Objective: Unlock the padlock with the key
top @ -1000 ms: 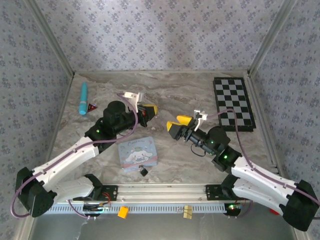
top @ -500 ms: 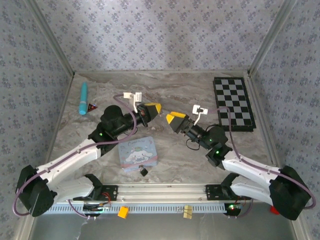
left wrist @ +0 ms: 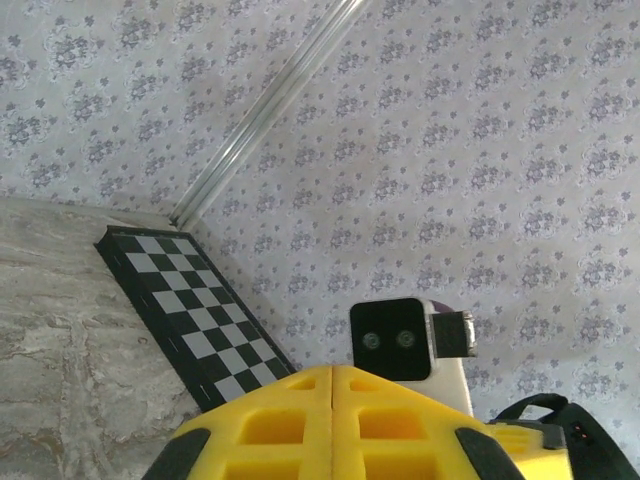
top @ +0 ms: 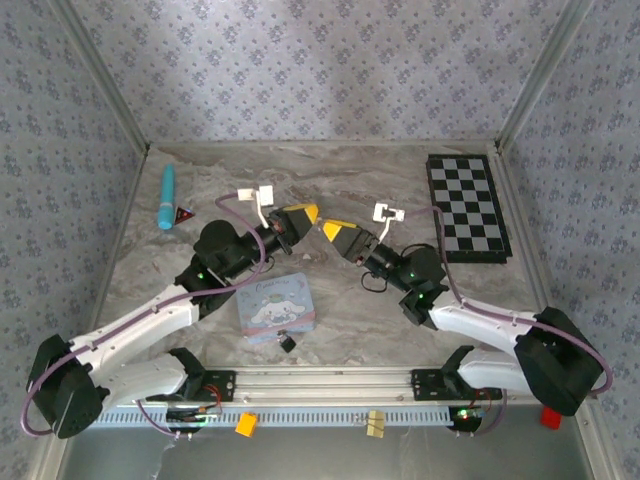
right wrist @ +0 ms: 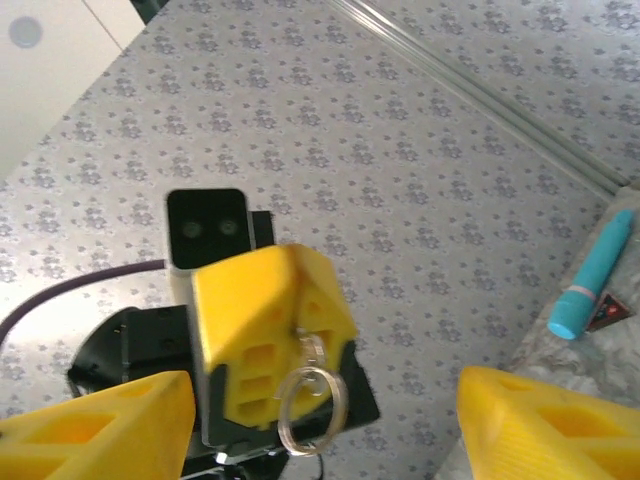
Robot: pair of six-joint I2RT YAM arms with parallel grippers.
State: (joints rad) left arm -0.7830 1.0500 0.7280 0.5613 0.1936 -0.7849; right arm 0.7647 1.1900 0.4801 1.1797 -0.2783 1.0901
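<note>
You face a marble-patterned tabletop (top: 340, 170) boxed by grey floral-papered walls (top: 320, 70) with metal corner posts (left wrist: 265, 110).

Marble surface (top: 340, 180), checkerboard (top: 468, 206) flat at far right, teal tube (top: 167, 196) far left w/ small red triangle (top: 183, 214) just beside, lt-blue cartoon tin (top: 277, 307) near front, centre-left, floral wallpaper walls (top: 300, 70).

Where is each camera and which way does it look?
Top external: above and behind the arms, looks down on the table; left pincer and right pincer show.
Left wrist: on the left arm, faces the chessboard; its shut fingers show.
Right wrist: on the right arm, faces the left pincer holding a key ring; its spread fingers show.
Shared: top and left wrist see the chessboard.
</note>
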